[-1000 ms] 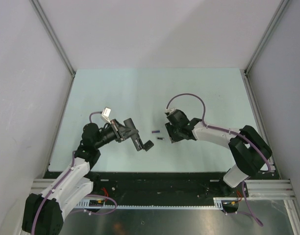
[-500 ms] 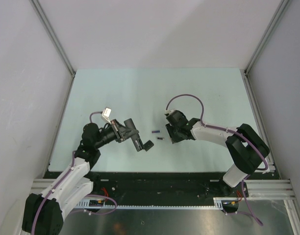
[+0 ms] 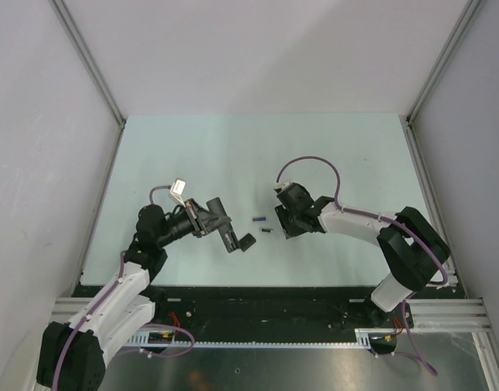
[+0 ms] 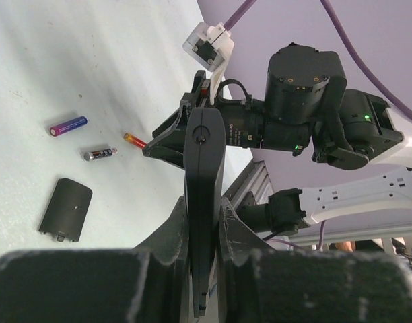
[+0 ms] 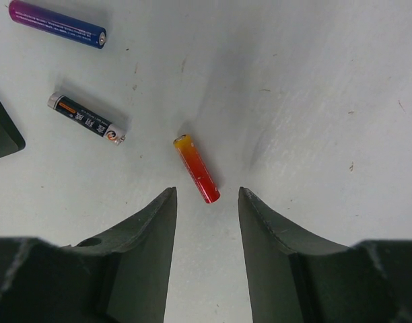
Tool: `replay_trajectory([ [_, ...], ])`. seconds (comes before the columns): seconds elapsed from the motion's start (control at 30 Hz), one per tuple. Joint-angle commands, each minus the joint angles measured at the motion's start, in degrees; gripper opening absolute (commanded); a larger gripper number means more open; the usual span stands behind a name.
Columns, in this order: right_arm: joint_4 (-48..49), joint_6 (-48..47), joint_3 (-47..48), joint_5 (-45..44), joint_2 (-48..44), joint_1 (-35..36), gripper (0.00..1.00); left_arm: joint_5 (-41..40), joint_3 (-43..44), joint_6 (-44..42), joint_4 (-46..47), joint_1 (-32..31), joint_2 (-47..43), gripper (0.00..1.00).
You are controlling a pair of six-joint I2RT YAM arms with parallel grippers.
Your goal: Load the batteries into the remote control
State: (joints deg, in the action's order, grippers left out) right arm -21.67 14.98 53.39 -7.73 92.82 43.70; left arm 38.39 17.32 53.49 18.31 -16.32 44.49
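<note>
Right claw [image 5: 207,194], released and empty, has the red battery [image 5: 196,168] just off its tips at 12 o'clock, axis running 11 to 5. Left claw [image 4: 204,210] clamps the remote [image 4: 204,151].

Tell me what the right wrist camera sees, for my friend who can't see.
A red battery lies on the table just ahead of the open right gripper. Farther to the left lie a black battery, a blue-purple battery and a corner of the black cover.
</note>
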Motion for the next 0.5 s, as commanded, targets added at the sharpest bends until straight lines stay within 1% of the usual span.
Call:
replay_trajectory([
  [0.0,0.1,0.7,2.1,-0.5,-3.1,-0.3,0.47,2.0,0.9,-0.4,2.9,0.2,-0.4,0.00],
  [0.37,1.5,0.1,3.7,0.2,-1.5,-0.7,0.44,1.8,0.1,1.3,4.3,0.2,-1.5,0.00],
  [0.47,2.4,0.1,4.0,-0.1,-2.7,0.2,0.44,2.0,0.1,1.3,4.4,0.2,-2.2,0.00],
])
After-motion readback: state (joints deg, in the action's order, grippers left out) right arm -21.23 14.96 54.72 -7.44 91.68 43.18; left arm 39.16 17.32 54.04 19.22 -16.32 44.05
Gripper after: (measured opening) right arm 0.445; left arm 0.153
